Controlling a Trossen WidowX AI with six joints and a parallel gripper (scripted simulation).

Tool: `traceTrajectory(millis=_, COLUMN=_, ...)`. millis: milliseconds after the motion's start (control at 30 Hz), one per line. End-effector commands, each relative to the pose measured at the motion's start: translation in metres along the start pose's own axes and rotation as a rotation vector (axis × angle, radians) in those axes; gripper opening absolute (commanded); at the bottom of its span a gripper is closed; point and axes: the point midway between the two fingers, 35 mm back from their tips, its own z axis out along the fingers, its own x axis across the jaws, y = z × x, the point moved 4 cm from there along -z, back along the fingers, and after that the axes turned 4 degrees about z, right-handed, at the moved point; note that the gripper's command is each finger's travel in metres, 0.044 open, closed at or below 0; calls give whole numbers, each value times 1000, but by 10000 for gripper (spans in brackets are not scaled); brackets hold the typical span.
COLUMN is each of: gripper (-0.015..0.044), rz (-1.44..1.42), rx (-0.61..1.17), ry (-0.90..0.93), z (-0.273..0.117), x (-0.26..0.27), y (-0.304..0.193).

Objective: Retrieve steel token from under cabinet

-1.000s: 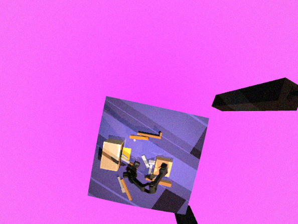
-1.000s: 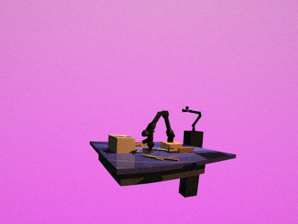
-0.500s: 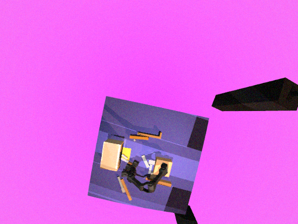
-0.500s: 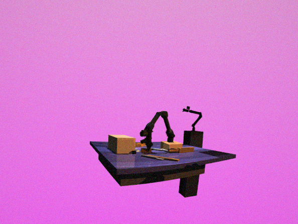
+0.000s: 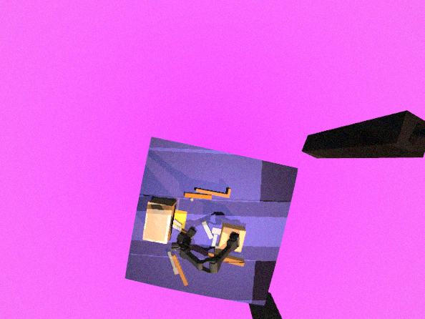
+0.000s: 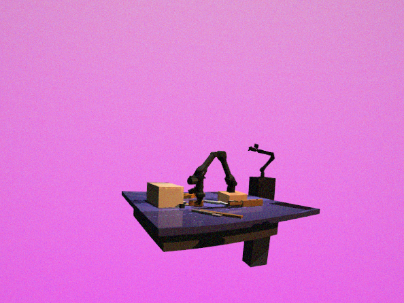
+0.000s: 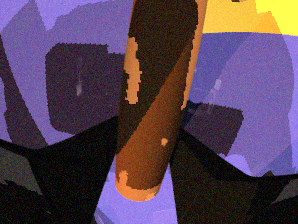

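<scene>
Cabinet, a tan box, stands upright near one edge of the blue table. Directly in front of the cabinet lies the yellow patch, the marked area. The steel token cannot be made out in any view; whether it lies under the cabinet or outside it cannot be told. The vent slots are likewise too small or too shaded to read.

The gripper is low over the table, out in front of the cabinet and beyond the yellow patch. Its fingers are clamped on a rounded orange handle, with one finger to each side in the wrist view. From the gripper, a pale strip reaches over the patch toward the cabinet; contact between strip and cabinet cannot be confirmed.

The arm arches up from a tan block, well apart from the cabinet on its front side. Between block and cabinet lie a loose white strip and a white T-shaped piece.

In the top view, an orange bar and an L-shaped orange piece lie above and to the right of the cabinet. Below and to its right, an orange stick lies beside a grey strip.
</scene>
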Motion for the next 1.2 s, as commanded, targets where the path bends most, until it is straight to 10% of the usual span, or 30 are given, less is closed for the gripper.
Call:
traceTrajectory(millis=0, gripper=0, rz=-1, rx=-7, ry=2, z=0, x=1, y=7)
traceTrajectory(millis=1167, gripper=0, rz=-2, rx=-10, ry=2, z=0, x=1, y=38)
